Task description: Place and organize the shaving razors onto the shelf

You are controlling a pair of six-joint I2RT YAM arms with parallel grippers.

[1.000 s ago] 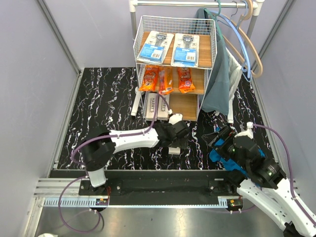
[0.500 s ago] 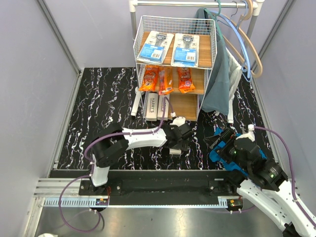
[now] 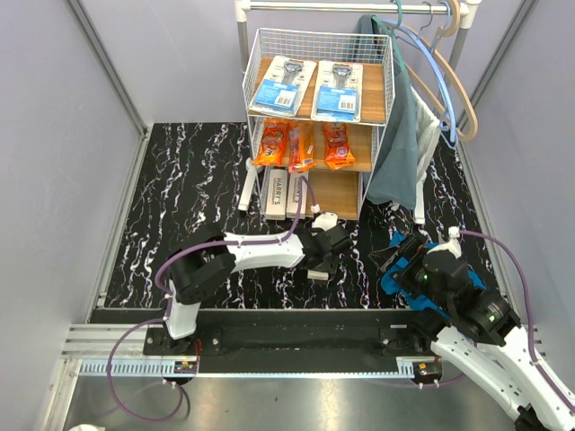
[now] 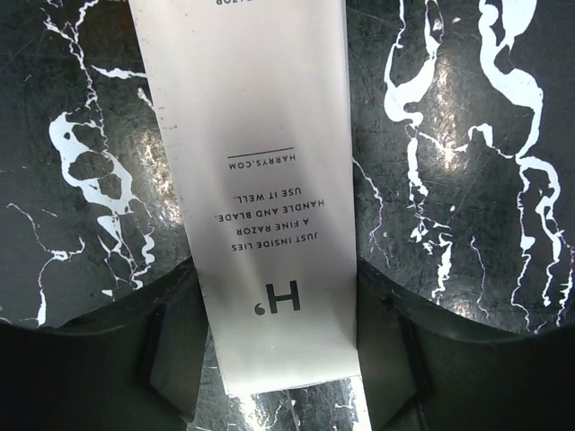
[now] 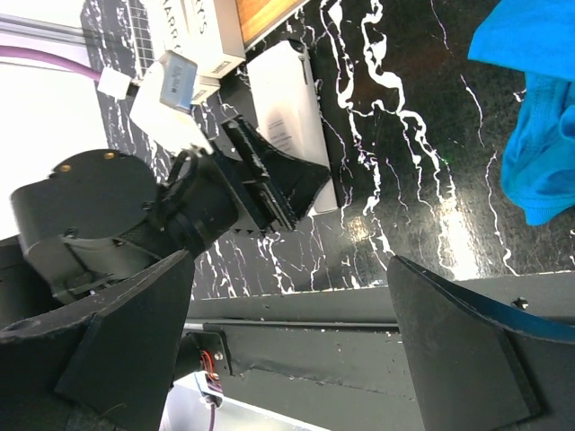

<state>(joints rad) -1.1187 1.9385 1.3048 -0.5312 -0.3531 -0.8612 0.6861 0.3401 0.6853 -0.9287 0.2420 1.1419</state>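
Note:
A long white Harry's box lies flat on the black marbled table, and its near end shows under my left gripper in the top view. The left gripper straddles that end, its dark fingers close against both long sides. My right gripper hangs open and holds nothing, to the right of the box. The shelf holds two blue-and-white blister cards on its top board, three orange bags on the middle one and white Harry's boxes at the bottom left.
A bright blue cloth lies on the table under my right arm. The white clothes rail with hangers and a hanging grey-green garment stands right of the shelf. Bare wood shows at the bottom board's right.
My left gripper has come down over the near end of the white box and its fingers have narrowed onto the sides. The right arm has barely shifted.

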